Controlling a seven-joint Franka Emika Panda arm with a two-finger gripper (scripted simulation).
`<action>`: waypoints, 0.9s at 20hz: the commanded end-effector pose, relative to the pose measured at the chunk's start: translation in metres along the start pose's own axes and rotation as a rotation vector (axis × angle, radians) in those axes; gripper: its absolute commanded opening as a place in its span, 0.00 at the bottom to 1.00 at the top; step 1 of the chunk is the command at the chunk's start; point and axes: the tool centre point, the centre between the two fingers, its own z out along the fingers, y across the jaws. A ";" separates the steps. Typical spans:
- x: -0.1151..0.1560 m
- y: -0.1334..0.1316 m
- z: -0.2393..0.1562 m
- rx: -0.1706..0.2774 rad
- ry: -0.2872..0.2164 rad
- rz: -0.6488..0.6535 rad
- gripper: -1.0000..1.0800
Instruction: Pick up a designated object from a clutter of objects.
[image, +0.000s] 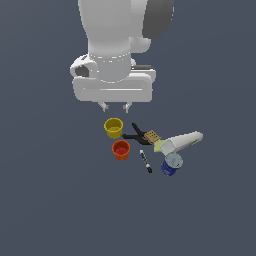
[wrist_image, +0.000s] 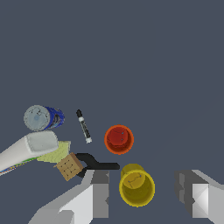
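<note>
The gripper (image: 115, 107) hangs with fingers spread wide just above the smooth, round yellow cup (image: 113, 128), which stands upright at frame centre beside the glossy orange-red cup (image: 120, 150).

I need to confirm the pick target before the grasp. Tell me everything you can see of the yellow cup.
The yellow cup is small, round and plain, with slightly tapered walls; it looks like smooth plastic. It stands upright, mouth open and empty inside. It sits on the dark floor beside the orange-red cup, with a gap between them, and next to the black clamp; whether the clamp touches it is unclear. In the wrist view the cup lies between the open fingers, which do not touch it.
</note>
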 end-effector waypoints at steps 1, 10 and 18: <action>-0.001 0.002 0.006 0.002 -0.007 -0.025 0.62; -0.011 0.016 0.041 0.017 -0.042 -0.172 0.62; -0.025 0.031 0.079 0.043 -0.076 -0.333 0.62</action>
